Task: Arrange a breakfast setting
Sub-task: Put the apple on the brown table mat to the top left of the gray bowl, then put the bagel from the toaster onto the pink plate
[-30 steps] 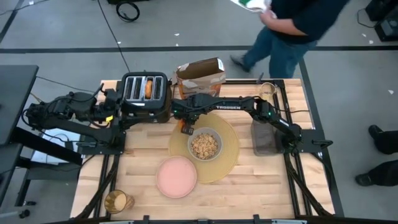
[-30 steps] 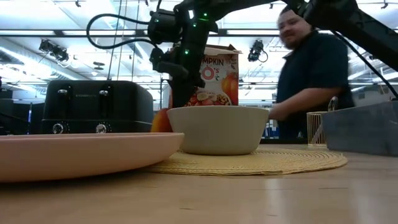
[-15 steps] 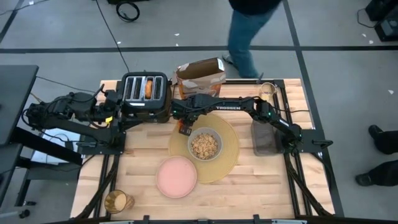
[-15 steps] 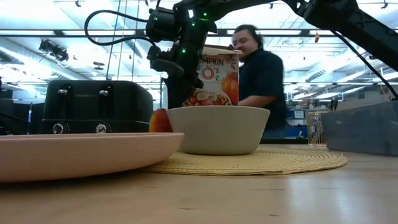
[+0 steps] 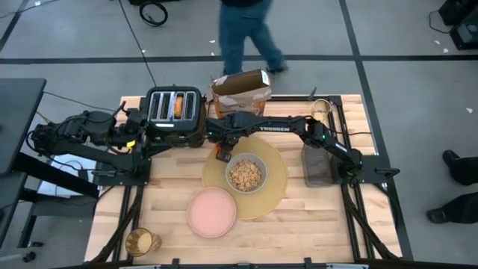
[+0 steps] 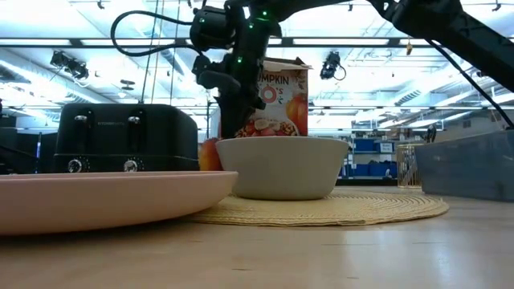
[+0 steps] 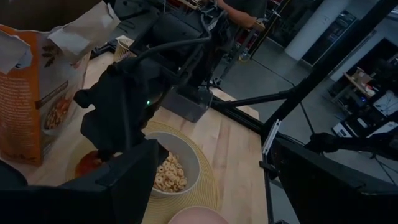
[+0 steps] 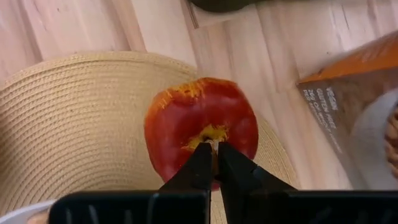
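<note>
Red apple (image 8: 200, 127): gripped at its stem, set on the placemat's rim.
Right pincer (image 8: 211, 158): fingers closed tight on the apple stem, directly above it.
Placemat (image 5: 273, 196): beneath the pincer.
Grey bowl (image 5: 246, 173): cereal-filled, just beside the pincer.
Pink plate (image 5: 212, 212): farther off, beyond the bowl.
Left pincer: its state cannot be told.

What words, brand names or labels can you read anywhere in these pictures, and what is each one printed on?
"TROSSEN": on the right arm, high view.
"MPKIN": on the front of the cereal box, low view; the start of the word is hidden behind the arm.
Small print on the side of the box in the right wrist view: too blurred to read.
Lettering on the toaster front: too small to read.
</note>
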